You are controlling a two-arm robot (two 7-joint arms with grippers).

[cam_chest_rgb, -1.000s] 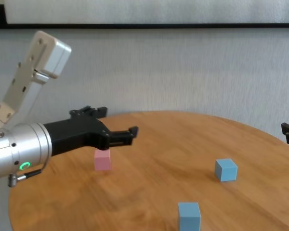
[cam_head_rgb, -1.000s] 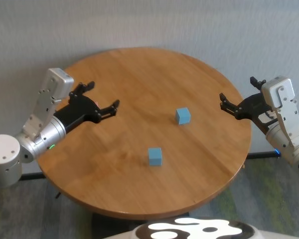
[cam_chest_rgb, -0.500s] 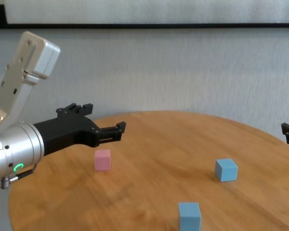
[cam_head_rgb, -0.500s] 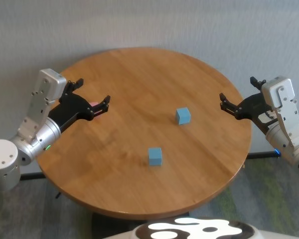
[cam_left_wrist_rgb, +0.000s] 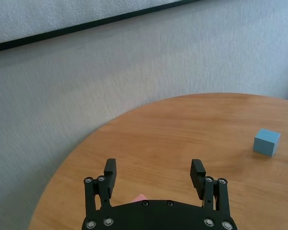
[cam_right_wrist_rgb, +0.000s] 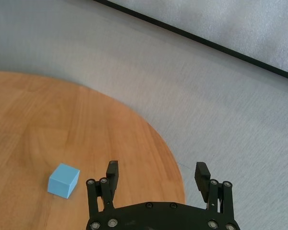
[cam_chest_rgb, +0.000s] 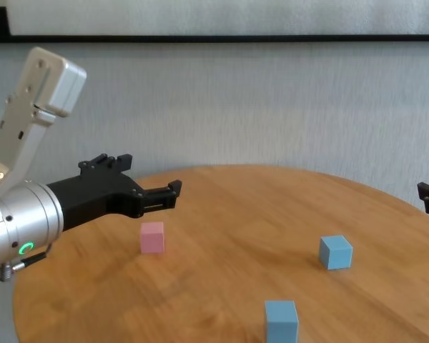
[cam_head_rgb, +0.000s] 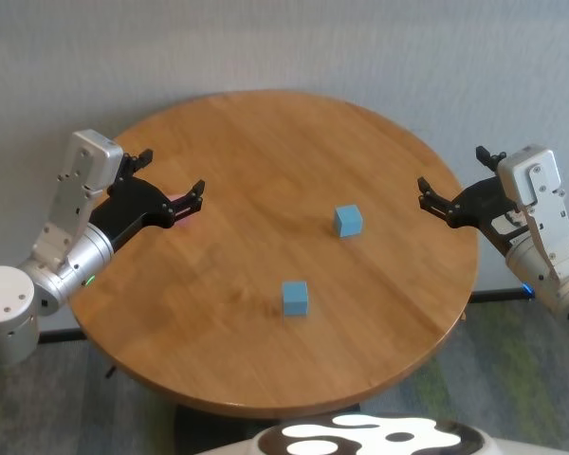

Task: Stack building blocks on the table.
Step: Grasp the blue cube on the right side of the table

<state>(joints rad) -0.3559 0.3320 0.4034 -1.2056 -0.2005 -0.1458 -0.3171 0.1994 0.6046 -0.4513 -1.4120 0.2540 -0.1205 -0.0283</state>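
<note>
The pink block (cam_chest_rgb: pixel 151 236) sits on the round wooden table (cam_head_rgb: pixel 266 142) near its left edge. In the head view only a sliver of the pink block (cam_head_rgb: pixel 176 199) shows under my left gripper (cam_head_rgb: pixel 172 173). That gripper is open and empty, and hovers just above and behind the block; the left wrist view shows the block's corner (cam_left_wrist_rgb: pixel 140 197) below the open fingers (cam_left_wrist_rgb: pixel 110 168). One light blue block (cam_head_rgb: pixel 349 220) lies right of centre, the other (cam_head_rgb: pixel 295 297) nearer the front. My right gripper (cam_head_rgb: pixel 452 169) is open and empty at the table's right edge.
The table ends in a curved edge (cam_head_rgb: pixel 427 351) all round, with a pale wall (cam_chest_rgb: pixel 272 107) close behind it. Bare wood lies between the pink block and the blue blocks. My body's white and black shell (cam_head_rgb: pixel 360 438) shows below the table's front.
My left gripper has drawn back to the left, away from the table's middle, and now the pink block shows in front of it. The right arm and the blocks have not moved.
</note>
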